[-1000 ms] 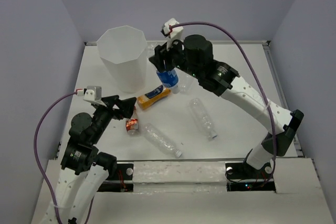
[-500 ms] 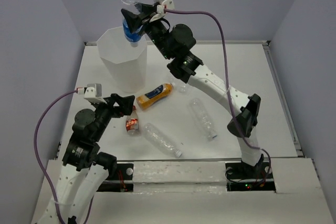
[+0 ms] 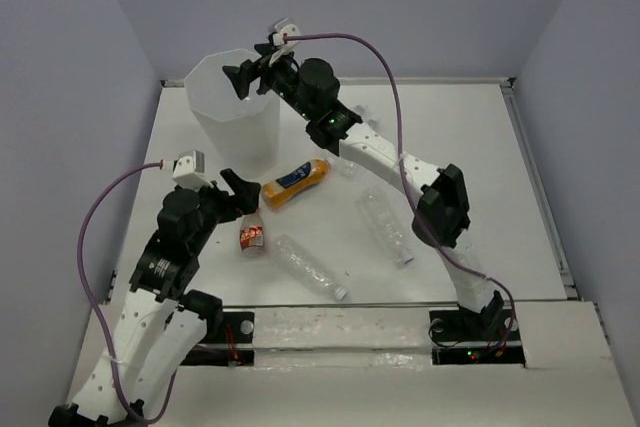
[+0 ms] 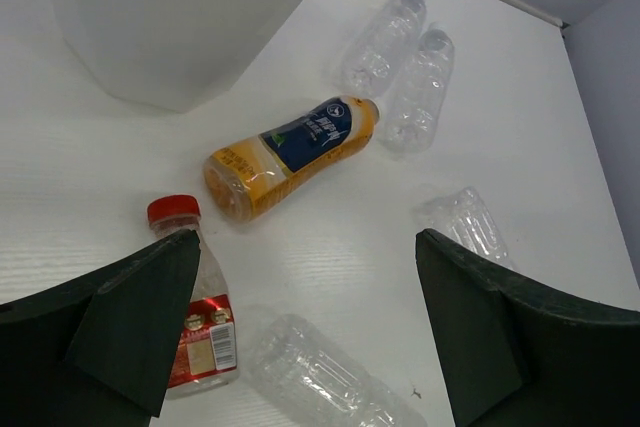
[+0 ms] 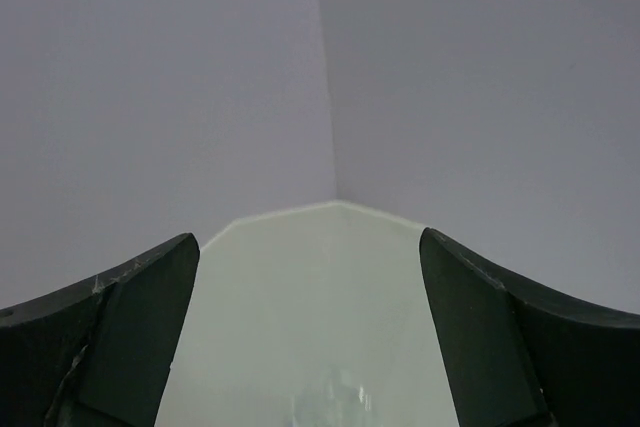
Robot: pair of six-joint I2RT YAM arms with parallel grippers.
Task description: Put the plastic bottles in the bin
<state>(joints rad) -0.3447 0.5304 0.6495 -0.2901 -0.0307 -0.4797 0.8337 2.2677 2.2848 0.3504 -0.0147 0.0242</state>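
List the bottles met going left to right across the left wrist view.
red-capped bottle → orange bottle → clear crinkled bottle

The bin (image 3: 232, 137) stands open under the right gripper (image 3: 241, 79); bottles (image 3: 310, 269) clutter the table (image 3: 470, 137).

The bin (image 3: 230, 132) at the upper left of the top view is looking like milky, dull plastic. The orange bottle (image 4: 290, 155) is shining, smooth and glossy. The clear bottles (image 4: 420, 97) are looking thin and crinkly. The white table (image 4: 100, 197) is showing fine ridges.
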